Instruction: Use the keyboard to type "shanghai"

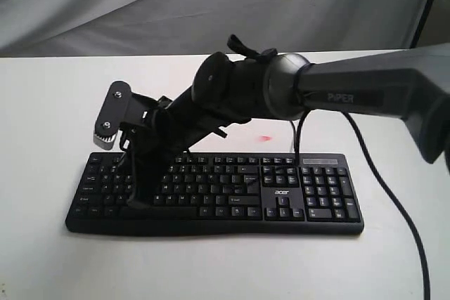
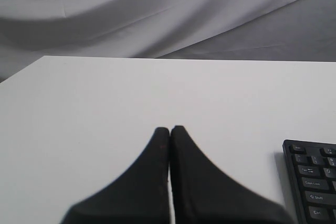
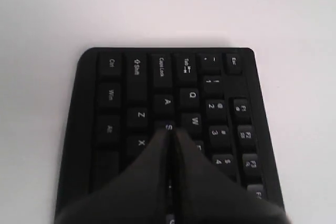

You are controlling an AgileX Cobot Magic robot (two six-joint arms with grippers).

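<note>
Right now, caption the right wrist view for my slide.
Shut right pincer poised at the S key of the keyboard.

I record: keyboard (image 1: 316, 201) black, key legends white. Table (image 1: 42, 103) plain white, bearing one small red mark (image 1: 265, 138). Left end effector (image 2: 169, 129) and right end effector (image 3: 171, 134) both matte black. Arm (image 1: 365, 82) dark grey. Backdrop cloth (image 1: 105, 5) grey, unpatterned.

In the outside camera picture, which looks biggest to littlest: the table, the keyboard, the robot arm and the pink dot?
1. table
2. keyboard and arm: about alike; the arm is nearer the camera, so I won't rank them
3. pink dot, tiniest
</note>
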